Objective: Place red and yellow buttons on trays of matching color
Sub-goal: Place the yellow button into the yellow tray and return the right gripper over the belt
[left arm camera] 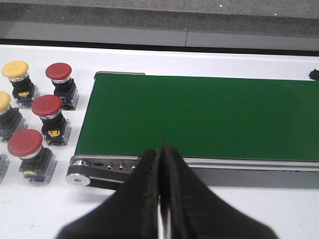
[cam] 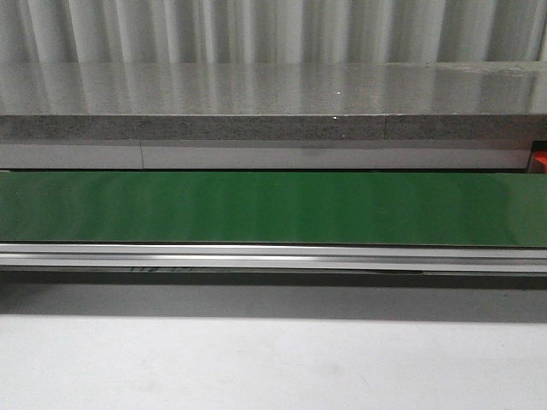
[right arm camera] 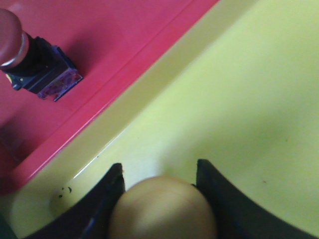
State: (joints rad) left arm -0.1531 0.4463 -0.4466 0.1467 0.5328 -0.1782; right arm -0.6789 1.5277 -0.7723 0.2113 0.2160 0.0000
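Observation:
In the right wrist view a yellow button sits between the fingers of my right gripper, which is shut on it just above the floor of the yellow tray. Beside it, the red tray holds a red button standing upright. My left gripper is shut and empty over the near rail of the green conveyor belt. Off the belt's end stand three red buttons and two yellow buttons. Neither gripper shows in the front view.
The green belt runs across the front view with a metal rail along its near side and a grey ledge behind. A small red shape peeks in at the far right edge. White tabletop surrounds the belt.

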